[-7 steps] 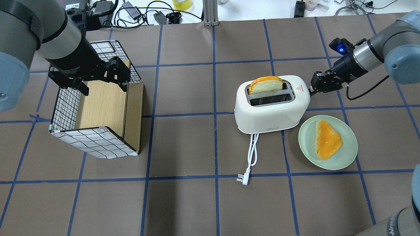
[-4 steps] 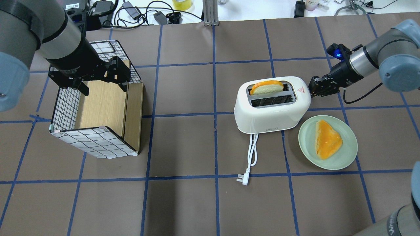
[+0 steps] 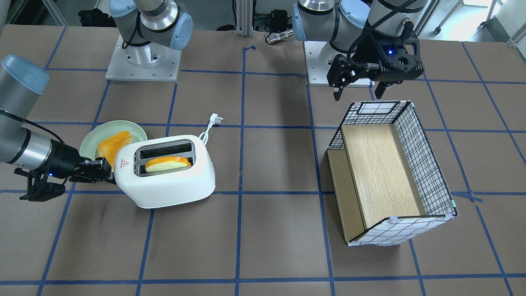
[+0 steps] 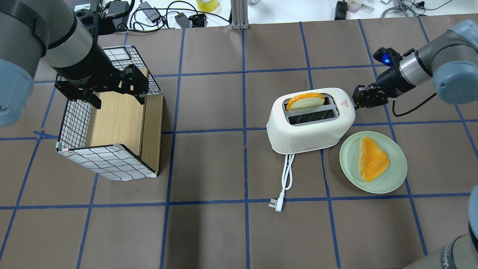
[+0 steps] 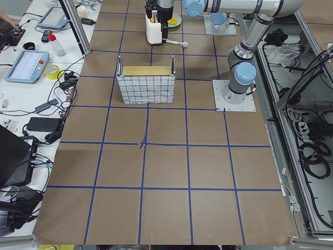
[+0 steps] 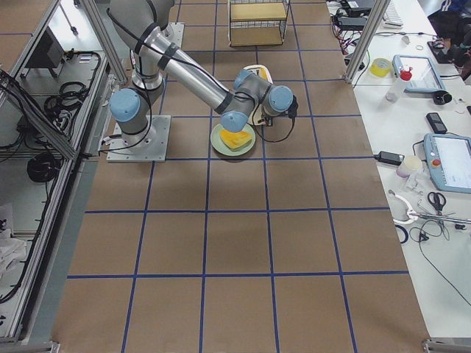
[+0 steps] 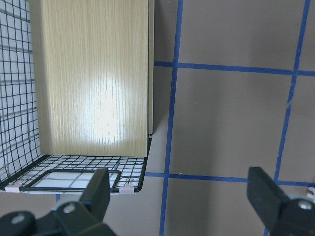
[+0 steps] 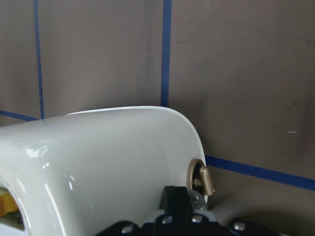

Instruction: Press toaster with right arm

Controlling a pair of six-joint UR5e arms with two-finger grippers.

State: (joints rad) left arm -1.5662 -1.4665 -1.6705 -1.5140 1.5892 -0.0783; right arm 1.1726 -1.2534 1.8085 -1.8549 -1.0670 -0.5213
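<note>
Pressing is under way: the right gripper [image 4: 359, 100], jaws closed on nothing, bears against the end of the toaster [image 4: 310, 130] at that body's 3 o'clock in the overhead view. The right wrist view shows a closed fingertip just beside the bronze lever knob [image 8: 201, 179], though actual contact cannot be confirmed. The toaster stands right of table centre, with the plate [image 4: 396, 175] at its 5 o'clock and its cord [image 4: 286, 175] trailing toward 6 o'clock. A bread slice [image 4: 304, 101] sits in the far slot with its crust above the rim, but the lever is probably latched. The next move likely is to draw the right gripper back from the end face, kept in line so the light body does not slide or tip.

The left gripper [image 3: 357, 93] hangs spread and empty over the grid-patterned box [image 4: 112, 164], at 9 o'clock from the toaster.

Compared with one second ago, the slice rides clearly lower in its slot, the right gripper has come down and in, and the toaster has shifted slightly. The left arm and box are unchanged.
</note>
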